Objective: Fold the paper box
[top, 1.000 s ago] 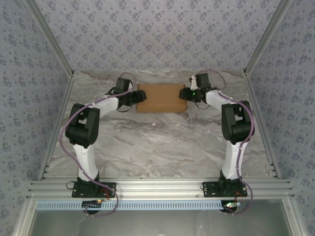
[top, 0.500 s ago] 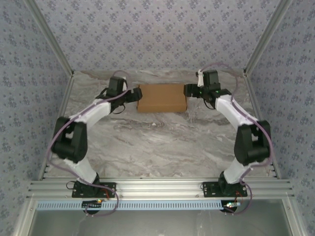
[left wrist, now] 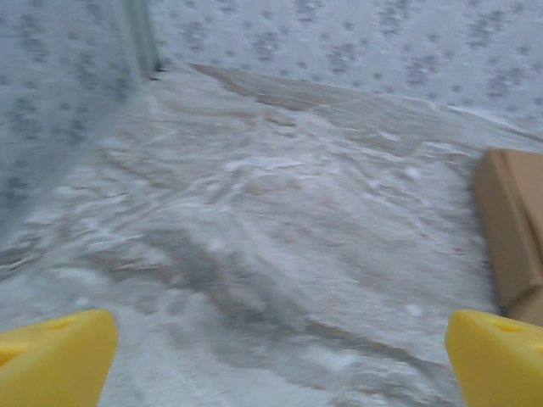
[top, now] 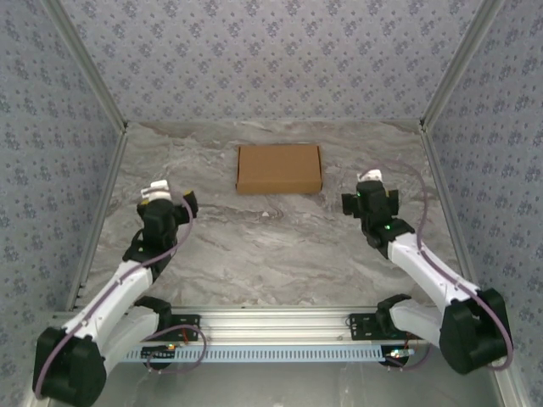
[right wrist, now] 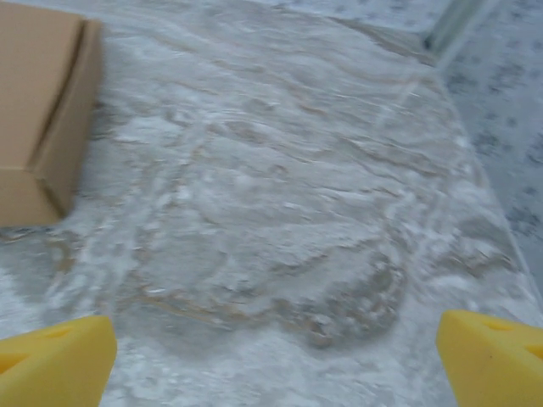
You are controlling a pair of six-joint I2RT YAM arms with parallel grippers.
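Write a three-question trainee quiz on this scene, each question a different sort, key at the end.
1. Multiple choice: the paper box is A) lying closed on the table, B) held by a claw, C) standing on edge.
2. True or false: the left claw and the right claw both stand open.
3. Fill in: from the arm bases, the box lies ___ than both claws.
Key: 1 A; 2 true; 3 farther.

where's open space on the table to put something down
Bare table spans the middle, from the paper box to the near rail, between left arm and right arm. Either side of the box is free too. Tightest beside the arms.
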